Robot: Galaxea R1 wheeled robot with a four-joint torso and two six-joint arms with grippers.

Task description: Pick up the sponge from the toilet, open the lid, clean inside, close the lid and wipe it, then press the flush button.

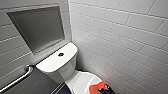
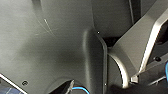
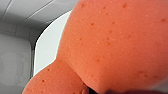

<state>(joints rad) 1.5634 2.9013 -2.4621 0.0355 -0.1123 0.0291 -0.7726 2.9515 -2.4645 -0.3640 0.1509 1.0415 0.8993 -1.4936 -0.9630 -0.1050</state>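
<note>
The white toilet (image 1: 58, 65) stands in the corner, with the dark round flush button (image 1: 60, 54) in the middle of its flat tank top. The lid (image 1: 81, 82) lies shut over the bowl at the bottom of the head view. The orange-red sponge (image 1: 96, 88) is held up above the near part of the lid, and my right gripper (image 1: 104, 89) is a dark shape right on it. The right wrist view has the sponge (image 3: 112, 45) pressed up close, with a strip of the white lid (image 3: 47, 47) beside it.
A metal grab bar (image 1: 20, 77) runs along the left wall below a grey recessed niche (image 1: 40, 27). A white tiled wall (image 1: 125, 37) stands close on the right of the toilet. Dark robot body panels (image 2: 62, 50) show in the left wrist view.
</note>
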